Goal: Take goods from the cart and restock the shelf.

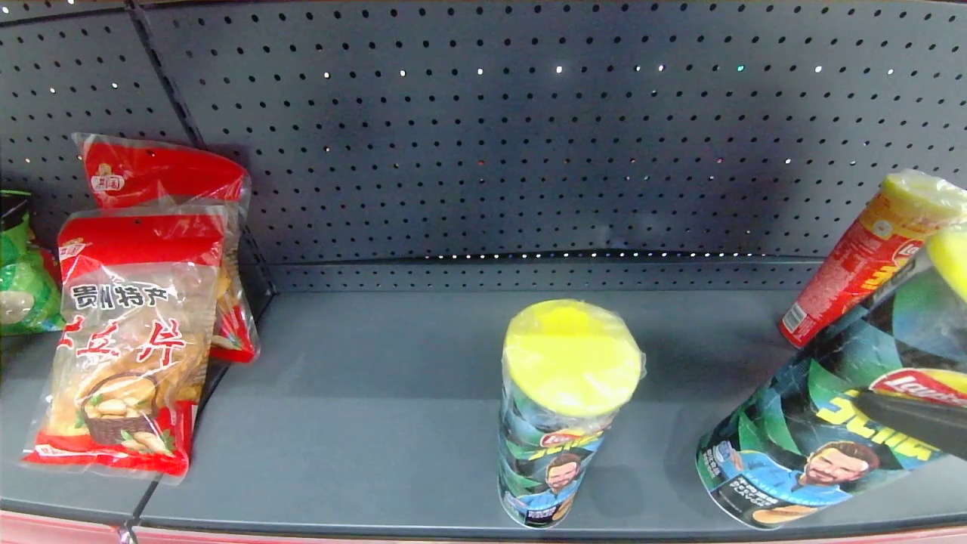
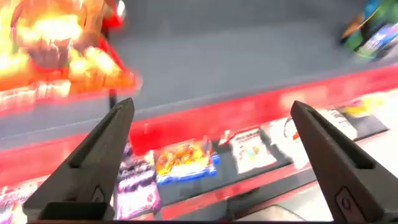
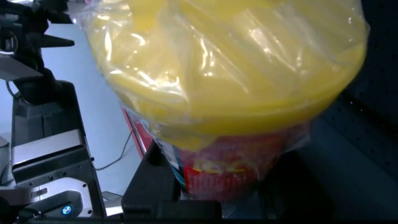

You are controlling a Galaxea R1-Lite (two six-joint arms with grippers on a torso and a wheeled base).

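Cropping takes most on the right side: the held green can (image 1: 801, 438) tilts over the shelf's front, its top running out of the head view, and just one dark piece of the right hand (image 1: 918, 423) crosses its label. That hand is clamped on the can, though I can't tell whether the can's base touches the board. From the wrist, the can's yellow lid (image 3: 224, 56) looms close under crinkled wrap, with only a patch of red print legible below it. The left hand (image 2: 211, 106) hangs spread wide, holding nothing, before the shelf's red front edge (image 2: 249, 109). Beyond it all is smeared — orange blurs for bags, small packets (image 2: 186, 162) on a lower level. The shelf (image 1: 363, 423) is a dark grey board with a perforated back panel (image 1: 483, 151). A second green can (image 1: 559, 423) stands upright mid-shelf near the front, apart from the held one. A red can (image 1: 846, 264) leans behind the held can, partly covered by it. At the left, two red bags (image 1: 125, 340) lean one before the other, and a green bag (image 1: 23, 279) is cut off at the edge.
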